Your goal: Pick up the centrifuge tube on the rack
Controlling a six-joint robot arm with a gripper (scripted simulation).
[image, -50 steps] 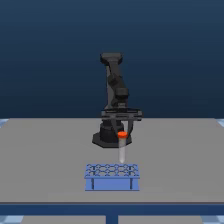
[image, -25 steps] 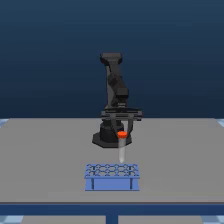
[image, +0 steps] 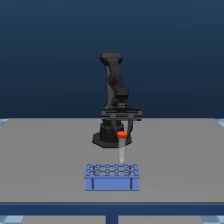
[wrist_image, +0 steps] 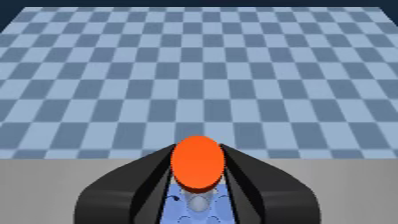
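Note:
The centrifuge tube (image: 121,149) hangs upright, whitish with an orange-red cap (image: 121,134). My gripper (image: 121,129) is shut on it at the cap. The tube's lower end is right at the top of the blue rack (image: 111,182), towards the exterior view's right; I cannot tell whether it is clear of the holes. In the wrist view the cap (wrist_image: 197,161) fills the gap between my two black fingers (wrist_image: 142,185), and the tube body (wrist_image: 197,201) points down at the rack (wrist_image: 182,212) beneath.
The arm's black base (image: 107,137) stands on the grey table (image: 45,160) just behind the rack. The table's front edge runs close below the rack. A blue checkered floor (wrist_image: 195,75) lies beyond the table in the wrist view.

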